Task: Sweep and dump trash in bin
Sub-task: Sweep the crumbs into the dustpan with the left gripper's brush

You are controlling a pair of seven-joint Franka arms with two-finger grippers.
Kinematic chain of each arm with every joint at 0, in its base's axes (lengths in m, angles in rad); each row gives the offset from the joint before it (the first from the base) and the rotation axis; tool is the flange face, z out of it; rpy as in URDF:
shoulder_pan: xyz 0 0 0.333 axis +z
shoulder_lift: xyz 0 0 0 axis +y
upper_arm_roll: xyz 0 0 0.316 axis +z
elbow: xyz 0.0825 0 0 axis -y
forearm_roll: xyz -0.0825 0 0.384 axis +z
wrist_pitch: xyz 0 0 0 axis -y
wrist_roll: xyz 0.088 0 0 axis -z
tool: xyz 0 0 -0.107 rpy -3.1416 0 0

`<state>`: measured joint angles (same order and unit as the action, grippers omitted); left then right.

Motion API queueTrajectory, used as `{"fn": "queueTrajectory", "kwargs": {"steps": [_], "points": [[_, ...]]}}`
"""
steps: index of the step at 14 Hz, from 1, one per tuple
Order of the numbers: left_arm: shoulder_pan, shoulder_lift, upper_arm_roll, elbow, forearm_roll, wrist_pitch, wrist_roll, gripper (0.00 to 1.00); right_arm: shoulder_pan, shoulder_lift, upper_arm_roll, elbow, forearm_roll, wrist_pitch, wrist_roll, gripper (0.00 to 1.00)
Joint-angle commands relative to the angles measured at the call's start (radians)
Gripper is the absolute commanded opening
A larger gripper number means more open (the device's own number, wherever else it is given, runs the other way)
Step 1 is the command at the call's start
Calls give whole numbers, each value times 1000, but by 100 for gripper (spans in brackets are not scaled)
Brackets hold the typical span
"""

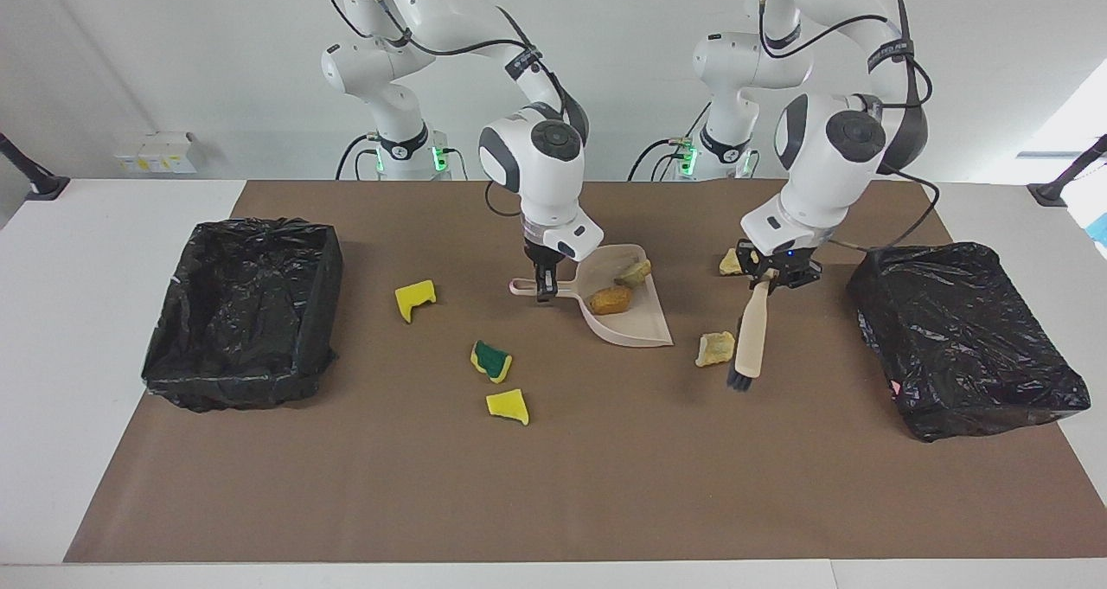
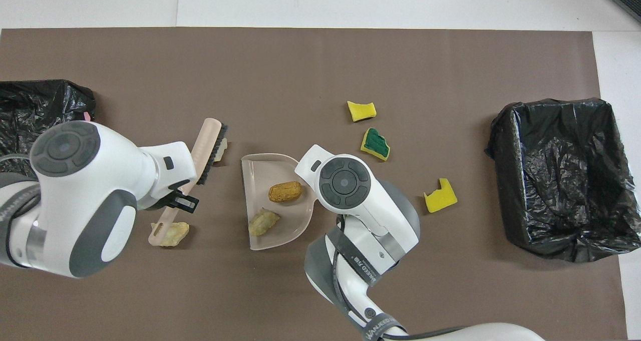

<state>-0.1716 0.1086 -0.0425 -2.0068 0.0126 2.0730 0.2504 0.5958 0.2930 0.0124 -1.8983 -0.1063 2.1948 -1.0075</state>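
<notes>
Trash (image 1: 611, 299): we see two tan chunks in the dustpan (image 1: 636, 325).
Right gripper (image 1: 544, 288): clamped on the dustpan handle.
Left gripper (image 1: 772, 275): clamped on the brush (image 1: 751, 338), beside a loose chunk (image 1: 714, 348).

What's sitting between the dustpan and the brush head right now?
One tan chunk on the mat, close beside the brush; bare mat from it to the dustpan. Clearest in the facing view.

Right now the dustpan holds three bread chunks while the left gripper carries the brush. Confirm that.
Not quite: the dustpan holds two bread chunks, not three, as the overhead view shows. The other two chunks lie on the mat beside the brush, which the left gripper does carry.
</notes>
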Motion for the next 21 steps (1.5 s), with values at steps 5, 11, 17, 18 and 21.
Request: {"fn": "queueTrajectory", "kwargs": {"steps": [5,11,17,18,21], "points": [[-8,1,-11,-105,21,-95,35,0,29,3,4,-8,-15,-64,171,0],[-77,-55,-20,-147,-70,-274,-96,0,24,5,6,-11,-16,-60,171,0],[-170,-61,-20,-144,-235,-275,-214,0,21,5,6,-13,-16,-50,155,0],[-157,-73,-19,-136,-299,-280,-214,0,19,5,6,-13,-16,-50,153,0],[-109,-122,-8,-116,-330,-346,-235,0,19,5,6,-15,-16,-50,153,0]]}}
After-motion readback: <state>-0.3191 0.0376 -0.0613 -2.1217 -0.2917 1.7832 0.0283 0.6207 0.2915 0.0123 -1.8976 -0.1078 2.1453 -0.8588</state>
